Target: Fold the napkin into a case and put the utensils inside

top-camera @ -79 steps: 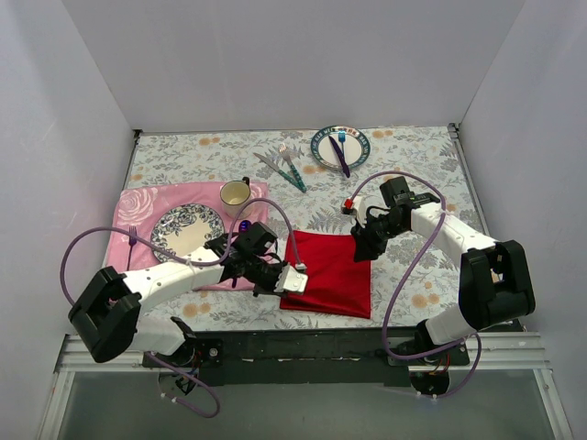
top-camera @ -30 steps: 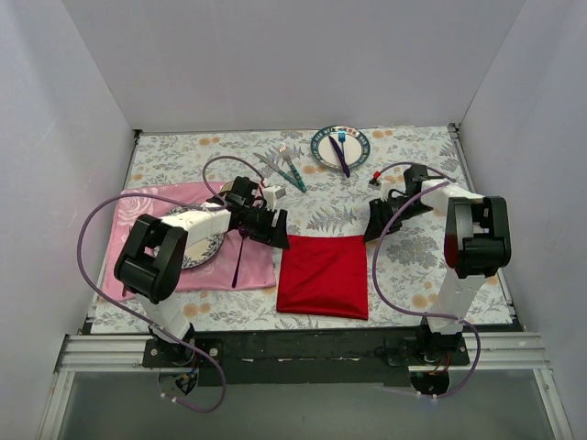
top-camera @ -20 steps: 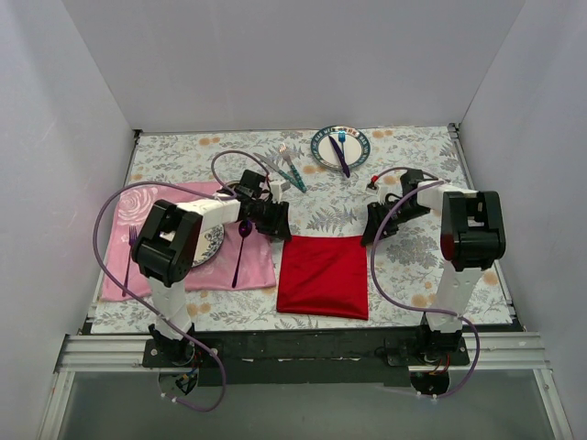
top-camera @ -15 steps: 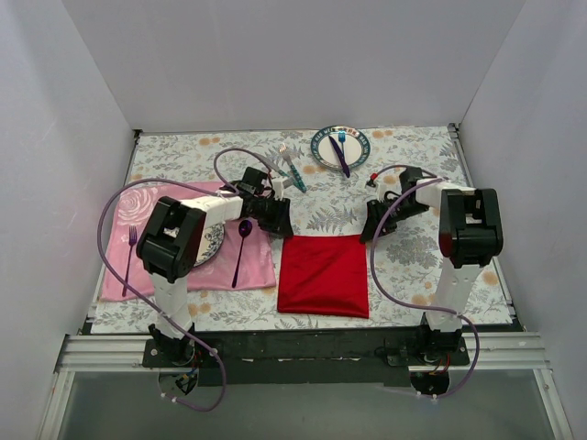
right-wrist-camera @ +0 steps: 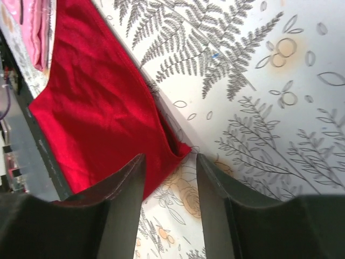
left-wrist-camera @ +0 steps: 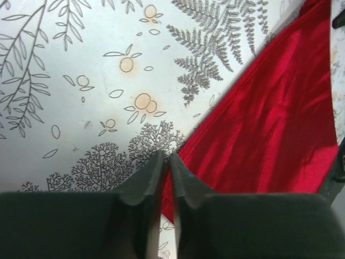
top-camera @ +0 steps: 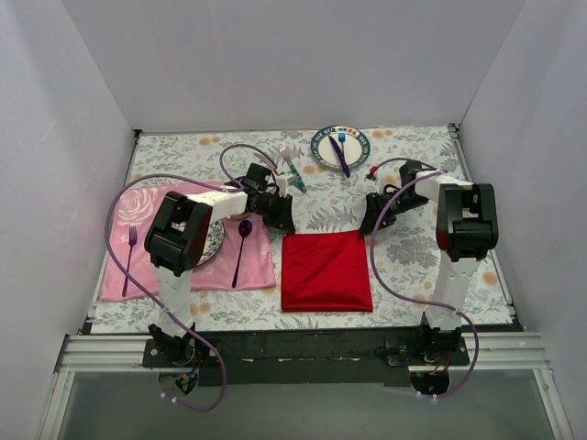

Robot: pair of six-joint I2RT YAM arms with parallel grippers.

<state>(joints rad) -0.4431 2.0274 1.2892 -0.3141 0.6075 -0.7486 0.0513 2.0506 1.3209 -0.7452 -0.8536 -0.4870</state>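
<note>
My left tool is pressed almost together at the far left corner of the plain bright red cloth napkin, which lies flat on the flowered tabletop. Whether cloth is caught, I cannot tell. My right tool stands spread astride the far right corner. To fold well, I judge both corners need a firm pinch and an even lift. The silver fork and knife with teal-green handles lie just beyond my left tool. The pink rose-patterned placemat, just beside the napkin, could snag.
</note>
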